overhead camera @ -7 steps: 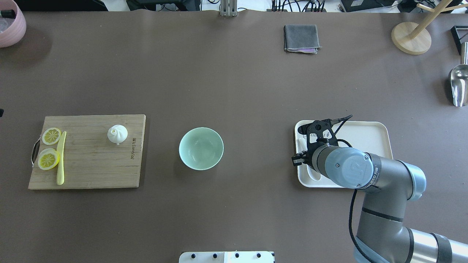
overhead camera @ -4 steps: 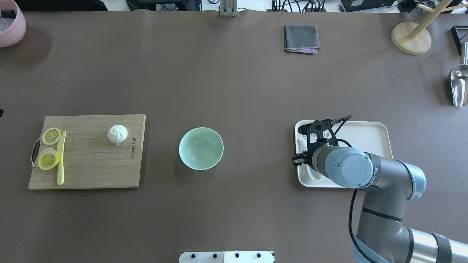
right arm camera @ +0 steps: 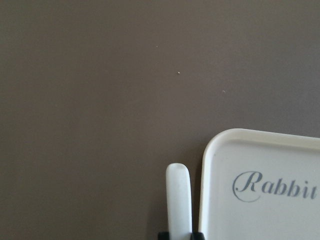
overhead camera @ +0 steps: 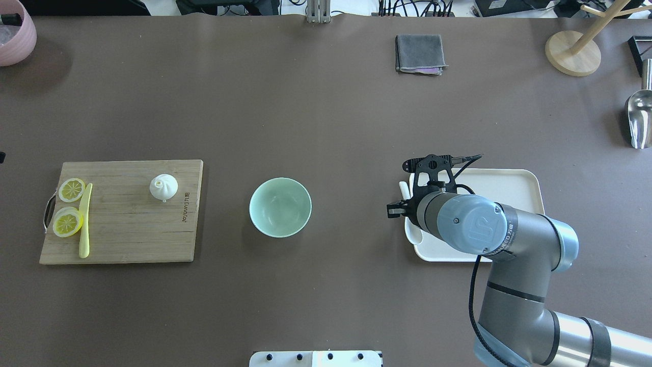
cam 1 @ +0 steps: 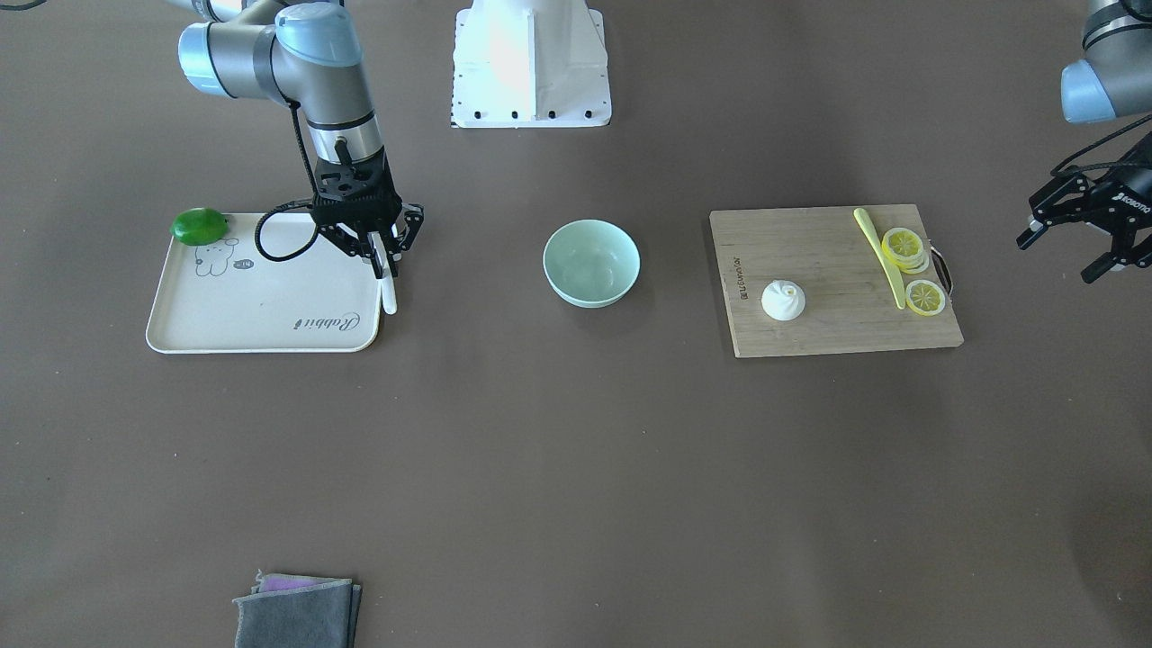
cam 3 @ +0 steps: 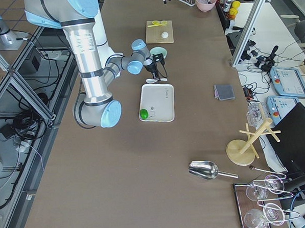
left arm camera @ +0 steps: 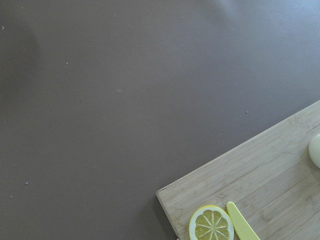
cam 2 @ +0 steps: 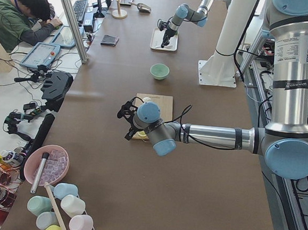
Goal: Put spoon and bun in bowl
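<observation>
Right gripper (cam 1: 380, 256) clamped on spoon (cam 1: 389, 297), handle poking just past the tray (overhead camera: 509, 186) edge, bowl (overhead camera: 280, 207) side. Risk: narrow pinch on a glossy spoon, so it could swivel or slip in transit, or clip the bowl rim on release. Left gripper (cam 1: 1066, 252) spread, empty (off the board (overhead camera: 122, 224) end); bun (overhead camera: 163, 187) on board. Tray reads "Rabbit", left gripper "ROBOTIQ".

Pale mint-green bowl (overhead camera: 280, 207): round, upright, empty. White spoon (cam 1: 388, 292): short thick handle pointing away from robot, pinched in right gripper (cam 1: 382, 259), well off bowl's right side. White bun (overhead camera: 163, 187): pleated top tipped toward robot, well off bowl's left side.
</observation>
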`<state>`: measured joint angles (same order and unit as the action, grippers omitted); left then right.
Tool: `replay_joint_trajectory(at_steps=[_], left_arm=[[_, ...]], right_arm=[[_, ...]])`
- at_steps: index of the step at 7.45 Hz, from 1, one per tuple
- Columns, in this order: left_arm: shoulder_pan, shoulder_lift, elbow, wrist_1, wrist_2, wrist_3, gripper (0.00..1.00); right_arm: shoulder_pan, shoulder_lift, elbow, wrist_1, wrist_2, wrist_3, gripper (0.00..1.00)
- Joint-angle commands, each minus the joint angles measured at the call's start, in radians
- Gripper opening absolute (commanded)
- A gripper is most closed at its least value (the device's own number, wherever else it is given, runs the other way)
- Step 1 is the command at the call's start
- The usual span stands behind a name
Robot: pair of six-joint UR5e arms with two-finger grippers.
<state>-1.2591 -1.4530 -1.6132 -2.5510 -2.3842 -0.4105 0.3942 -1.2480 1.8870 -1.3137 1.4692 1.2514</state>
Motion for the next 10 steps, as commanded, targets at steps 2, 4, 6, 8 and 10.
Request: replay_joint_trajectory(at_steps=[2, 4, 6, 8, 10], left_arm=[[0.001, -0.001, -0.001, 0.0, -0.001, -0.001, 0.98], [0.001, -0.003, -0.001, 0.002, -0.001, -0.001, 0.98], [0.001, -0.007, -0.001, 0.003, -0.001, -0.001, 0.98], [0.009, -0.007, -0.001, 0.002, -0.001, -0.002, 0.98], [0.017, -0.009, -0.001, 0.002, -0.001, -0.002, 0.98]], right_arm=[[-0.023, 0.274, -0.025, -0.291, -0.023, 0.493, 0.0], [-0.083, 0.405, -0.096, -0.397, -0.123, 0.728, 0.0], [-0.101, 0.539, -0.28, -0.397, -0.194, 0.853, 0.0], [-0.113, 0.613, -0.4, -0.398, -0.242, 0.904, 0.0], [-0.144, 0.621, -0.41, -0.413, -0.296, 0.904, 0.0]])
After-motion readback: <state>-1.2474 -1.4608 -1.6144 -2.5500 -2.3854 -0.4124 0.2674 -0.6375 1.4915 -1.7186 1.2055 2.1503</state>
